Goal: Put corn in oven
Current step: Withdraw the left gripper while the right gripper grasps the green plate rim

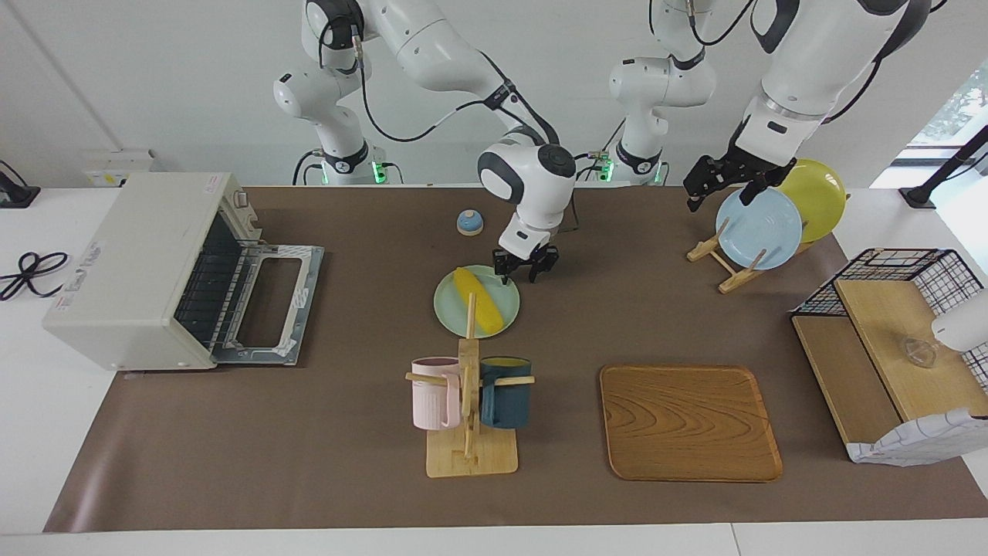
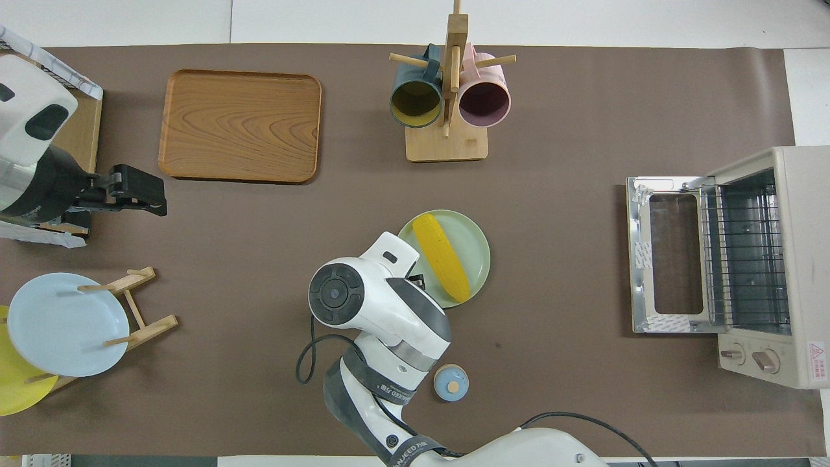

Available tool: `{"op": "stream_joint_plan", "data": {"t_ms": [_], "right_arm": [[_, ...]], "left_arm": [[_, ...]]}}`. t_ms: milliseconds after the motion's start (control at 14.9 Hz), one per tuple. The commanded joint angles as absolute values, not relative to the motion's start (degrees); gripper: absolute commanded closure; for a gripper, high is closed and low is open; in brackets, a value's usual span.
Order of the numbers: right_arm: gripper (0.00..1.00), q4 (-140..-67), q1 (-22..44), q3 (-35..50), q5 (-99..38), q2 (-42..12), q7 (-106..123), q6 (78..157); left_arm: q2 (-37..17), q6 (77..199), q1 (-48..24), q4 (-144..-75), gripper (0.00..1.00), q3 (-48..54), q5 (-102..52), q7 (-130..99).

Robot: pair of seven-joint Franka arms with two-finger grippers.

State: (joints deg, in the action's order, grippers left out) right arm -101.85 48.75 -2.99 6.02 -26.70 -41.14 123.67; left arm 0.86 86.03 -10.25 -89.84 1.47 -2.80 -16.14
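The yellow corn lies on a pale green plate in the middle of the table. My right gripper hangs low at the plate's rim on the side nearer the robots. Its fingers are apart with nothing between them and clear of the corn. In the overhead view its wrist hides the fingers. The cream oven stands at the right arm's end, its door folded down flat and the wire rack showing. My left gripper is open, up over the plate rack.
A mug tree with a pink and a dark blue mug stands just farther out than the plate. A wooden tray, a small blue bell, a plate rack and a wire shelf are also here.
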Motion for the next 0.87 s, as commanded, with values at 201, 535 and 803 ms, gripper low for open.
{"op": "stream_joint_plan", "data": {"t_ms": [201,535,803], "right_arm": [[1.0,-106.08,48.25,-2.99,7.12,-24.52,-39.03,126.21],[1.0,-104.86,47.55,-2.99,13.43,-24.43,-35.6,121.93],[1.0,-98.8,46.5,-3.51,14.85,-24.61,-35.77,111.3]], "left_arm": [[1.58,86.4,-9.93,-92.72,0.0,1.67,-3.34,-11.87],[1.49,86.05,-9.93,-92.55,0.0,1.85,-3.25,-11.34],[1.41,86.13,-10.11,-92.55,0.0,2.02,-3.34,-11.34]]}}
